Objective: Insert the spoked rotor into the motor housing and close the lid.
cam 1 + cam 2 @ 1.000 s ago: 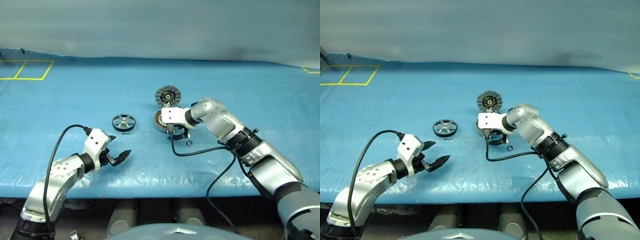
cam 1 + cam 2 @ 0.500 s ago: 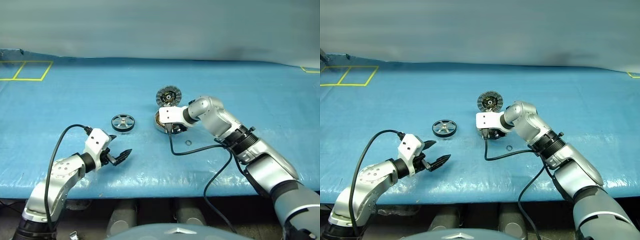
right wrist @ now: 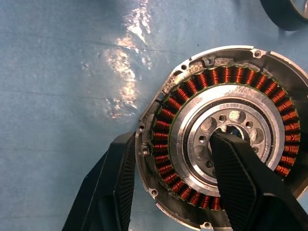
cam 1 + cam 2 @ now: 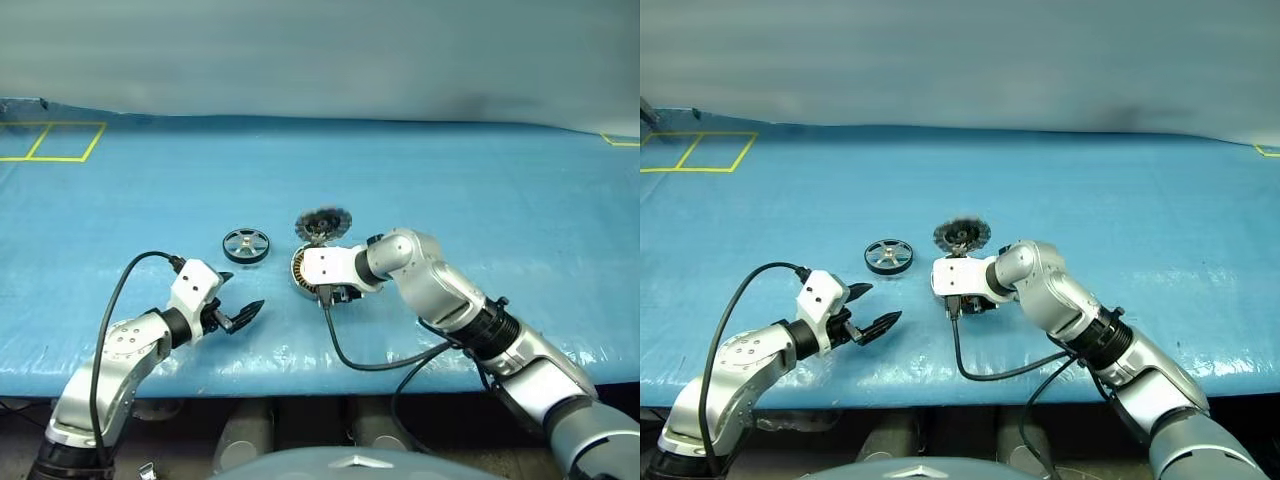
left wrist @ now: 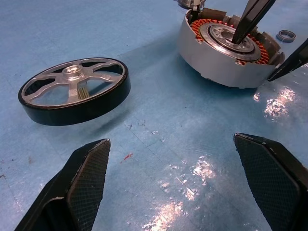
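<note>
The spoked rotor (image 4: 246,245) lies flat on the blue table, ahead of my left gripper (image 4: 240,296), which is open and empty. In the left wrist view the rotor (image 5: 74,91) sits beyond that gripper's two spread fingers. The motor housing (image 3: 192,86) has its copper windings facing up. My right gripper (image 3: 173,139) is shut on it, one finger in the central hole and the other outside the wall. The housing (image 4: 299,270) lies to the right of the rotor, with the lid (image 4: 322,224) standing open behind it.
A tiny loose metal ring (image 5: 287,34) lies on the table just to the right of the housing. Yellow tape squares (image 4: 55,140) mark the far left of the blue sheet (image 4: 480,190). The table's front edge runs just below both grippers.
My right gripper closed on the housing and dragged it, lid attached, nearer to me and leftward, closer to the rotor. The left arm has not moved.
</note>
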Action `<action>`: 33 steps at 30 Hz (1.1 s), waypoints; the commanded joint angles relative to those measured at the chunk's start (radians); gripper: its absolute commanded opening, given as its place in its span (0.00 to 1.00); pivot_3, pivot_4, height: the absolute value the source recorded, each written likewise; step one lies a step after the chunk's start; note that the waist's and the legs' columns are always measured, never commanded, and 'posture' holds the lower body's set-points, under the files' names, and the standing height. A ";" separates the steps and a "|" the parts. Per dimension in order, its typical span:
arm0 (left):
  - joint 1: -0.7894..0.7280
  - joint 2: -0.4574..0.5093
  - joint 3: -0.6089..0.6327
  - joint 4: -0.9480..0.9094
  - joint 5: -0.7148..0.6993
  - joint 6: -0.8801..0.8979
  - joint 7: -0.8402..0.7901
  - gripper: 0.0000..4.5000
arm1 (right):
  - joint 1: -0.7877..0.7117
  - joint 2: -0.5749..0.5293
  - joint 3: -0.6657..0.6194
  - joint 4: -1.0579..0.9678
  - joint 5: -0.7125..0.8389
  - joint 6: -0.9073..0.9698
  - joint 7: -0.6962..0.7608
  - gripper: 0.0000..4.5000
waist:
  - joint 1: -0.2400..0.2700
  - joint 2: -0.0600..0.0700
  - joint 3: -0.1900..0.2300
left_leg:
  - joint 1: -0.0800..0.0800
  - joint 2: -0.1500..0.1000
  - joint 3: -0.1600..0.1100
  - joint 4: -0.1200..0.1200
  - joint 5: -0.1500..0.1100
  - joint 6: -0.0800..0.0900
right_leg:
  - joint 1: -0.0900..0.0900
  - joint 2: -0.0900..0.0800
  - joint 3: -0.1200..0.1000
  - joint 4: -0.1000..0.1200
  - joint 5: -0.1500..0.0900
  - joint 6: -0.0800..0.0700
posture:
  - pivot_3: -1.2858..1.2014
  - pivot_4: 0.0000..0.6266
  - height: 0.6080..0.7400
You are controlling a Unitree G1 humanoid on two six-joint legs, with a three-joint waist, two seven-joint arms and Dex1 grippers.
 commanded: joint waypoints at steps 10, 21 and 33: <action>-0.038 -0.005 -0.018 0.009 0.007 -0.022 -0.014 1.00 | 0.040 -0.009 0.037 -0.099 0.031 0.099 -0.017 0.52 | 0.001 0.000 0.000 | 0.000 0.000 0.000 0.000 0.000 0.000 | 0.000 0.000 0.000 0.000 0.000 0.000 | 0.52 0.24 1.00; -0.036 -0.009 -0.019 0.016 0.008 -0.029 -0.014 1.00 | 0.001 -0.011 0.025 -0.120 0.049 0.113 -0.036 0.96 | 0.001 0.000 0.000 | -0.001 0.000 0.000 0.000 0.000 0.000 | 0.000 0.000 0.000 0.000 0.000 0.000 | 0.52 0.24 1.00; -0.059 -0.013 -0.034 0.028 0.011 -0.024 -0.026 1.00 | 0.017 -0.086 -0.144 -0.310 0.131 0.159 -0.078 0.96 | 0.004 0.000 0.000 | -0.002 0.000 0.000 0.000 0.000 0.000 | -0.001 0.000 0.000 -0.001 0.000 0.000 | 0.52 0.24 1.00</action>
